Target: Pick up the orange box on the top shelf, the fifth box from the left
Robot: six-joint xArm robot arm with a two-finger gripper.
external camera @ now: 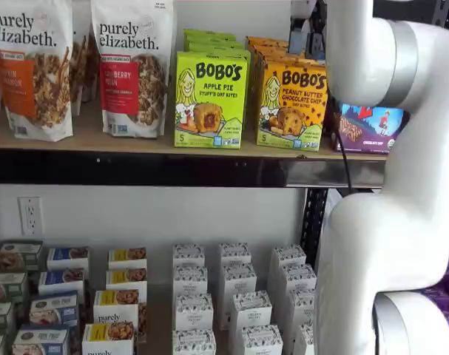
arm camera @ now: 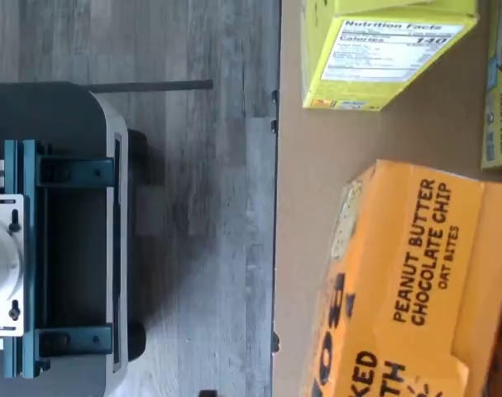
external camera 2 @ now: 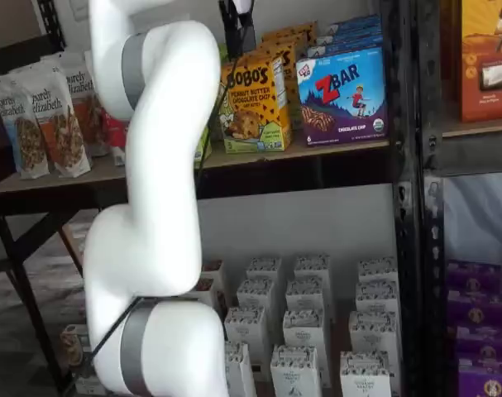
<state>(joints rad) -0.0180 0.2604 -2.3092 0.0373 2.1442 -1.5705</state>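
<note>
While the gripper (external camera 2: 236,31) hangs just above the orange box (external camera 2: 252,103); its gap cannot be told.

Wrist cam looks straight down, close over the orange box (arm camera: 408,289) at the top shelf (arm camera: 333,165) front edge, floor beyond. One shelf view faces the box (external camera: 293,105) head-on, fairly near, w/ white arm (external camera: 390,185) just right of it. The other looks from the box's (external camera 2: 252,101) right (arm left of it). Both share the box, shelf and white cartons (external camera: 231,296) below.
</note>
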